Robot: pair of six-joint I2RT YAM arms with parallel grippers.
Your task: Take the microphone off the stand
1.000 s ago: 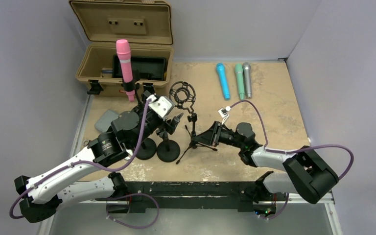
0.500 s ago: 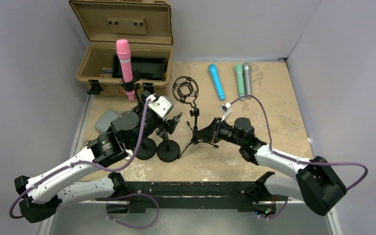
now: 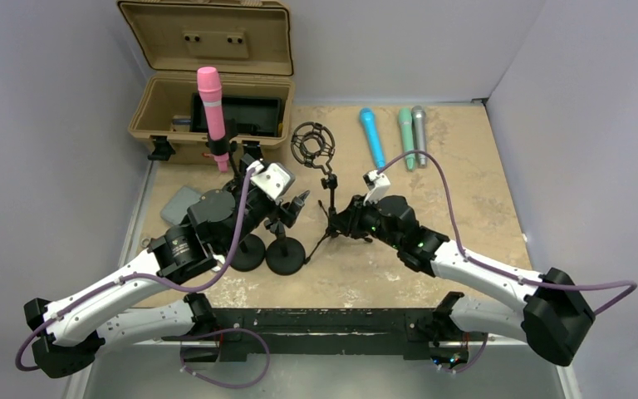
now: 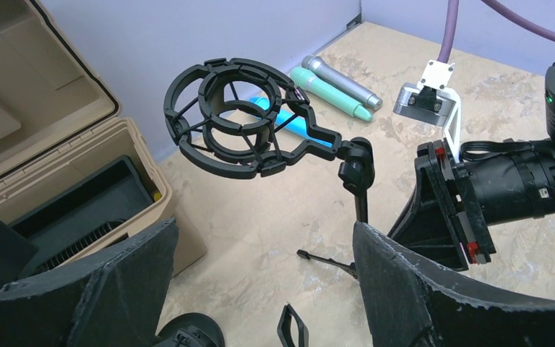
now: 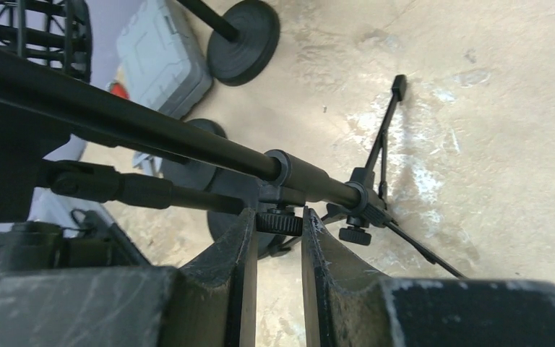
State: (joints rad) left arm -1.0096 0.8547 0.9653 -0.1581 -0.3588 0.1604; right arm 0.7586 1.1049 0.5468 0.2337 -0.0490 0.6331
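A pink microphone (image 3: 210, 104) stands upright in the clip of a round-based stand (image 3: 245, 251), in front of the tan case. My left gripper (image 3: 292, 209) is open beside that stand, with nothing between its fingers (image 4: 433, 289). A tripod stand (image 3: 330, 218) carries an empty black shock mount (image 3: 311, 145), which also shows in the left wrist view (image 4: 235, 119). My right gripper (image 3: 342, 223) is shut on a small ribbed knob (image 5: 280, 223) under the tripod stand's pole (image 5: 152, 130).
A blue microphone (image 3: 372, 137), a green one (image 3: 405, 137) and a silver one (image 3: 420, 133) lie at the back of the table. The open tan case (image 3: 208, 83) stands back left. A grey box (image 3: 181, 204) and a second round base (image 3: 285, 255) sit near my left arm.
My right arm has shifted slightly toward the back, and its fingers have closed on the tripod stand's knob. The tripod stand and shock mount have shifted slightly. The left arm has stayed put.
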